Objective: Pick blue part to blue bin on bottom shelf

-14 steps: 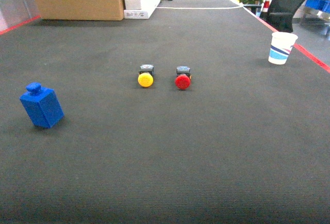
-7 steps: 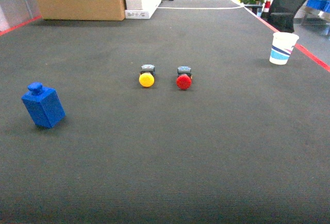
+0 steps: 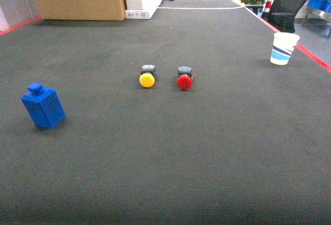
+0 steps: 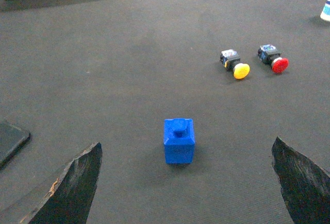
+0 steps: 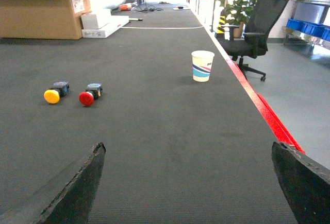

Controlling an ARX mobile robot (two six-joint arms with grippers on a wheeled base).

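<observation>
Black, wedge-shaped fingers (worn pale along one chipped edge) frame both wrist views; right fingers look alike.

A dark mat carries a blue part, yellow button, red button and paper cup.

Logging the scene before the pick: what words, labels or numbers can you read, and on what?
Nothing is legible.
Cardboard box: dark print along its top flap, too blurred to read.
Paper cup: blue stripes and a small mark, unreadable.
Blue part: no marking visible.
</observation>
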